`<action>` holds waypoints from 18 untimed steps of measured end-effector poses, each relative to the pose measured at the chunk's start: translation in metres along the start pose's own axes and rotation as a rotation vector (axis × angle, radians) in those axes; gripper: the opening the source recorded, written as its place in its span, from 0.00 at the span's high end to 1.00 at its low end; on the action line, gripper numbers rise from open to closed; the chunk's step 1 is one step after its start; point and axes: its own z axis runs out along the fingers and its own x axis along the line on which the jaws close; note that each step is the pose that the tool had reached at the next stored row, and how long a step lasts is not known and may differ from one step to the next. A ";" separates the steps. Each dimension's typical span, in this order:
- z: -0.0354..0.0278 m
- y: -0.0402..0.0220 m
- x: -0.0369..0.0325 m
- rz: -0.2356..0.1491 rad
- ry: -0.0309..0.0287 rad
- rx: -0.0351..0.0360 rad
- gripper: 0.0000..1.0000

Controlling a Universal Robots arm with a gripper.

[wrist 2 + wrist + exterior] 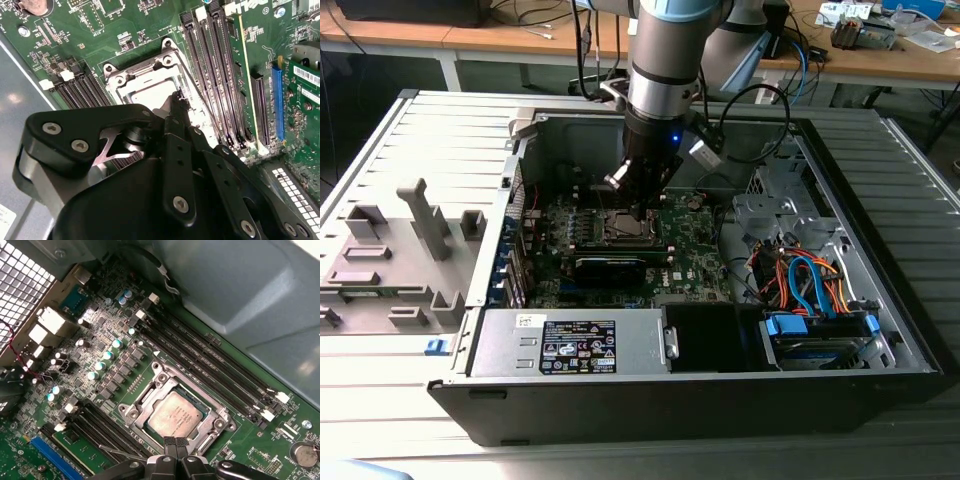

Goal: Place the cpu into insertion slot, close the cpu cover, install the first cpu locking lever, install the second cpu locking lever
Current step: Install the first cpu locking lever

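Fingers: in the first wrist view the two dark fingertips [175, 444] sit pressed together with no gap and nothing between them; the gripper [175, 441] is closed and empty.
Gripper position: it hangs just over the near edge of the socket, at the lower middle of the first wrist view; in the exterior view the gripper [638, 203] is low over the board at the frame's centre.
Cpu: the cpu [176, 414] lies flat inside the insertion slot [135, 403], silvery top up, just beyond the fingertips.
Cpu cover: the cpu cover [202, 435] is down around the chip, its window framing the metal top; in the second wrist view the cover [131, 79] shows above the black gripper body.
Locking lever: a thin wire lever [202, 102] runs along the socket's side next to the memory slots; whether it is latched I cannot tell.
Memory slots: long black slots [200, 365] flank the socket on both sides.
Motherboard: the green motherboard [695, 250] lies flat in the open computer case [880, 330].
Case contents: a power supply [570, 340] sits at the lower left of the case, coloured cables [810, 280] at the right.
Surroundings: a grey fixture [390, 250] stands at the exterior view's left on the ribbed desk [360, 150].
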 end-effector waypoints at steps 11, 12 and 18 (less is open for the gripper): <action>0.0000 0.0000 0.0000 -0.049 0.0002 0.0046 0.89; 0.0000 0.0000 0.0000 -0.054 0.0003 0.0050 0.89; 0.0000 0.0000 0.0000 -0.074 0.0004 0.0069 0.89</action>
